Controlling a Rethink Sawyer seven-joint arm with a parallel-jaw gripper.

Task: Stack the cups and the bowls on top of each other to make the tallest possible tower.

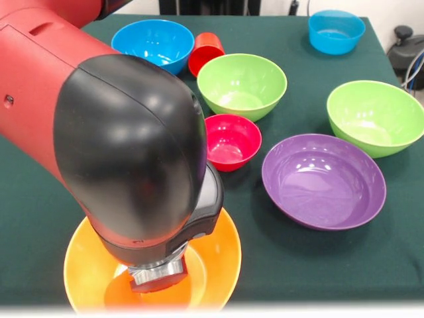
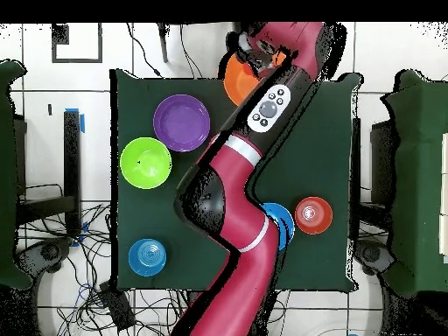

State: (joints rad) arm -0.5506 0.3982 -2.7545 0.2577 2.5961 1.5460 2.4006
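My arm fills the left of the front view, and its silver gripper base [image 1: 158,273] reaches down into the big orange bowl [image 1: 218,262] at the near edge. A darker orange shape [image 1: 126,293] sits in that bowl under the wrist; what it is stays unclear. The gripper's tip is hidden. Standing singly on the green cloth are a small crimson bowl [image 1: 232,140], a purple bowl [image 1: 323,180], two lime green bowls [image 1: 242,83] [image 1: 375,116], two blue bowls [image 1: 154,41] [image 1: 336,30] and a red cup [image 1: 205,53]. From overhead, the arm's end covers most of the orange bowl [image 2: 233,86].
The overhead view shows the purple bowl [image 2: 182,122], one lime green bowl [image 2: 146,162], the small blue bowl [image 2: 147,256], a blue bowl [image 2: 282,220] partly under the arm, and a red-orange round vessel [image 2: 313,214] beside it. Cables lie on the floor around the table [image 2: 324,140].
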